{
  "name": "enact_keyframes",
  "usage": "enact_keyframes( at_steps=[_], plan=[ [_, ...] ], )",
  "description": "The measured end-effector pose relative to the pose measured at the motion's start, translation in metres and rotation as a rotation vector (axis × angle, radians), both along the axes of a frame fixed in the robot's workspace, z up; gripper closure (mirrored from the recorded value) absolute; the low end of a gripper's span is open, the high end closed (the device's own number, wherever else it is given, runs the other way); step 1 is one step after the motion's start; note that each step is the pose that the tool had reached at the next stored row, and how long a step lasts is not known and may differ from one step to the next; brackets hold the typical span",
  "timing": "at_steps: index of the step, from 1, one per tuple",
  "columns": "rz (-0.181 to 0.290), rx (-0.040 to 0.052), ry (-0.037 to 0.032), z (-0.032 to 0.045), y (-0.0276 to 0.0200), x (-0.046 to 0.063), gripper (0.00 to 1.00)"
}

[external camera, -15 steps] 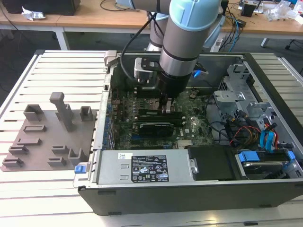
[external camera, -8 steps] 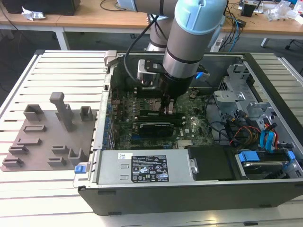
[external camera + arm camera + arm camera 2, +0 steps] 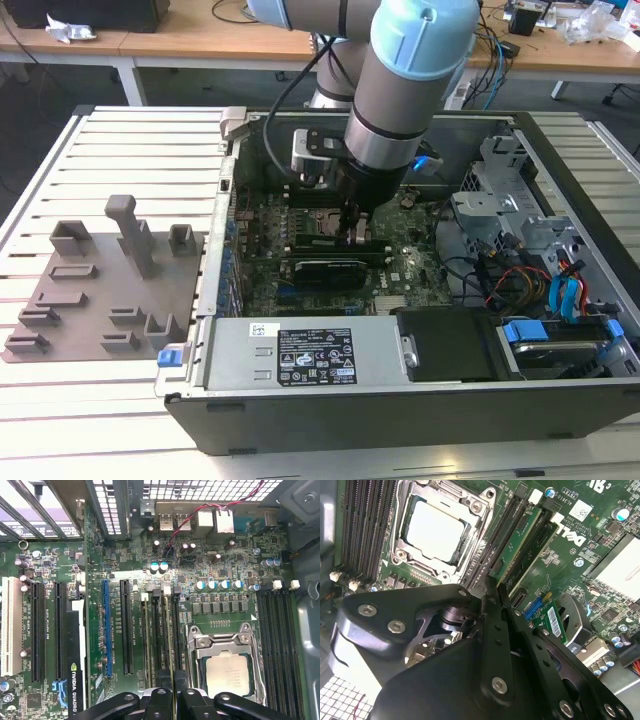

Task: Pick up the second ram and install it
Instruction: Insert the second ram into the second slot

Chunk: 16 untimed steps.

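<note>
Arm [image 3: 400,90] steeply downward, jaws closed together.

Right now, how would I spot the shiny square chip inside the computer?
Look inside the open computer case at the green motherboard. The chip sits in a silver metal frame between banks of long black slots. It is the only plain pale square; its neighbours are thin strips.

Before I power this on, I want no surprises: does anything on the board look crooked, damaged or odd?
Nothing looks bent or broken. The two green ram sticks stand parallel in their slots beside the processor, which sits bare with no cooler. The gripper is down at those slots.
</note>
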<state>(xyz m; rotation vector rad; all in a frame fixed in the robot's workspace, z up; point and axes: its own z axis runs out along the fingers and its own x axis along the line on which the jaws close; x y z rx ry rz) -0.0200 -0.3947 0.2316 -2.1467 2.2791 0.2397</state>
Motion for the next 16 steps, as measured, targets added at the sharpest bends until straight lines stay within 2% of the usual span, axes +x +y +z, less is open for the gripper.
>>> enact_keyframes(
  at_steps=[1, 3, 6, 14, 16],
  plan=[
    [0.0, -0.0003, 0.0, -0.0003, 0.0, 0.0, 0.87],
    [0.0, -0.0024, 0.0001, -0.006, 0.0005, -0.0001, 0.87],
    [0.0, -0.0024, 0.0001, -0.0074, 0.0005, 0.0, 0.87],
    [-0.001, -0.0021, 0.0, -0.0076, 0.0006, 0.0, 0.87],
    [-0.002, -0.0018, -0.0006, -0.0043, 0.0019, 0.0001, 0.87]
  ],
)
